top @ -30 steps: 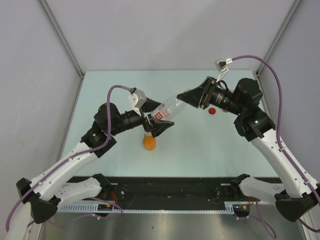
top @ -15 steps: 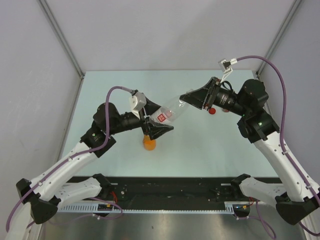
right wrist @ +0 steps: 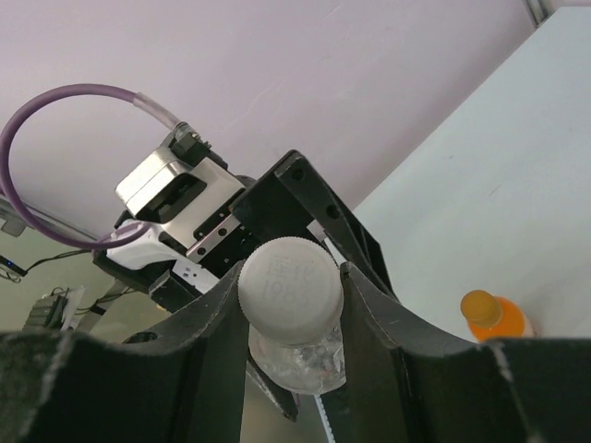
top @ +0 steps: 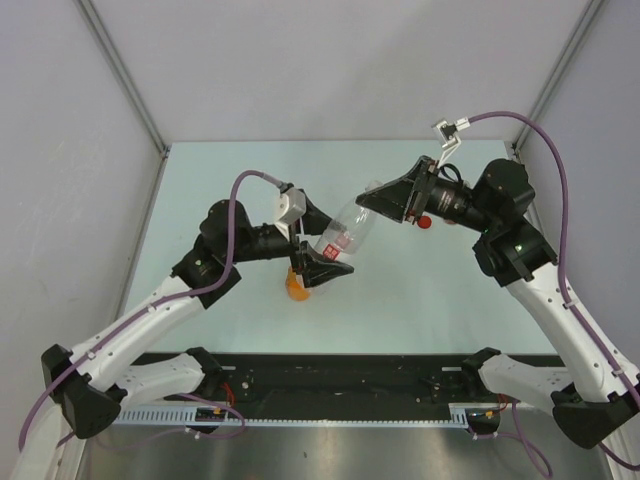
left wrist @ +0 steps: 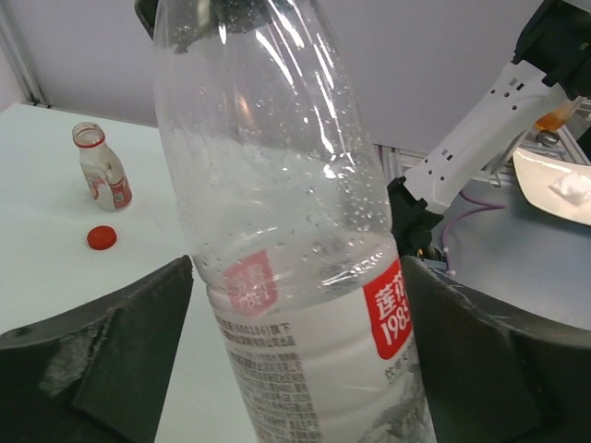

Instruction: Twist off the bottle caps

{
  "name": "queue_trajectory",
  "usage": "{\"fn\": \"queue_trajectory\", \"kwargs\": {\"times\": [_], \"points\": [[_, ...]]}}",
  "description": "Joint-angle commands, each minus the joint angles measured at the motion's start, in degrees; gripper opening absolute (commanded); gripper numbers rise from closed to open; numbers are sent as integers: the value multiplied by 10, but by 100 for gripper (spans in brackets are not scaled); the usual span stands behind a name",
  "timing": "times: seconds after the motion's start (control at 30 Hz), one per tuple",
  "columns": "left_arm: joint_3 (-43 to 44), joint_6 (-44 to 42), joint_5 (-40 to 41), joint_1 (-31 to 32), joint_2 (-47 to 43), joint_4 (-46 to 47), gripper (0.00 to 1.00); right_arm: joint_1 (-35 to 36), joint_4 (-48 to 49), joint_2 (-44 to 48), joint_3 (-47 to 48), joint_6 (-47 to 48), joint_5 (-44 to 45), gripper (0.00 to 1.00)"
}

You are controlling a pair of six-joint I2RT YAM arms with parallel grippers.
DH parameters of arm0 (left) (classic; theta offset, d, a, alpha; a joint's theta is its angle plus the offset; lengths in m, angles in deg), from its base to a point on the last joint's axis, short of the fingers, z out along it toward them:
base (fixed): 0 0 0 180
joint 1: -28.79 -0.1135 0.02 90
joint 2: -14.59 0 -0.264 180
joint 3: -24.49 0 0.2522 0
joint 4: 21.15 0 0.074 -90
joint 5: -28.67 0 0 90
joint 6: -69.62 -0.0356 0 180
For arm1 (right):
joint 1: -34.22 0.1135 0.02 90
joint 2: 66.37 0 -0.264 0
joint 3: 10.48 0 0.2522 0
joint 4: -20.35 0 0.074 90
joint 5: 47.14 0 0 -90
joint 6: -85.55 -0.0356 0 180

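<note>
My left gripper (top: 327,255) is open around the body of the clear bottle with the pale label (top: 345,230), and the bottle is tilted above the table; the label fills the left wrist view (left wrist: 305,369). My right gripper (top: 374,203) is shut on its white cap (right wrist: 291,286), which sits on the bottle neck between the fingers (right wrist: 208,341). The squat orange bottle (top: 296,288) with its orange cap stands under the left gripper and shows in the right wrist view (right wrist: 494,316). The open bottle with the red neck ring (left wrist: 102,166) stands on the table, with the red cap (left wrist: 102,237) beside it.
The red cap (top: 424,222) lies on the pale green table (top: 220,190) just behind the right wrist. Grey walls close the back and sides. A black rail (top: 340,375) runs along the near edge between the arm bases.
My left gripper has moved right and toward the near edge, swinging the bottle steeper. The right gripper has barely moved, still on the cap.
</note>
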Motion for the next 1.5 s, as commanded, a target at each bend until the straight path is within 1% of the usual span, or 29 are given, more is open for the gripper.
{"fn": "queue_trajectory", "kwargs": {"times": [0.0, 0.27, 0.37, 0.4, 0.47, 0.53, 0.67, 0.73, 0.8, 0.83, 0.87, 0.93, 0.97, 1.07, 1.17, 1.3, 1.33, 1.47], "points": [[10, -16, 8, 2, 10, -6, 100, 25, 63, 10, 10, -48, -37, 0], [8, -10, -14, 2, 20, 2, 99, 45, 64, 11, 10, -43, -34, 0], [5, -6, -28, 2, 23, 13, 80, 56, 63, 13, 10, -35, -25, 0], [4, -6, -31, 2, 22, 15, 66, 57, 63, 14, 10, -33, -23, 0], [1, -7, -27, 2, 20, 16, 51, 60, 59, 17, 10, -24, -15, 0], [-4, -9, -15, 2, 10, 16, 50, 62, 54, 21, 10, -12, -5, 0], [-13, -17, 10, 2, -7, 13, 45, 76, 31, 40, 10, 22, 33, 0], [-16, -18, 21, 2, -14, 12, 45, 86, 21, 47, 10, 30, 47, 0], [-17, -19, 27, 2, -16, 10, 47, 96, 13, 47, 10, 39, 53, 0], [-18, -18, 36, 2, -18, 11, 50, 100, 4, 50, 9, 43, 62, 0], [-18, -17, 38, 2, -19, 11, 66, 102, 0, 52, 9, 48, 68, 0], [-13, -14, 40, 2, -18, 11, 80, 115, -4, 54, 9, 54, 80, 0], [-11, -13, 40, 2, -15, 10, 89, 120, -1, 56, 7, 55, 84, 0], [-7, -7, 44, 2, -12, 11, 97, 133, 22, 65, -1, 52, 92, 0], [-6, -4, 51, 2, -12, 13, 99, 140, 40, 78, -11, 55, 105, 0], [-10, 5, 70, 2, -17, 23, 100, 151, 63, 101, -40, 59, 133, 0], [-11, 12, 71, 2, -17, 28, 100, 152, 90, 105, -48, 61, 142, 0], [-11, 24, 63, 2, -16, 47, 100, 159, 130, 121, -81, 51, 158, 0]]}}
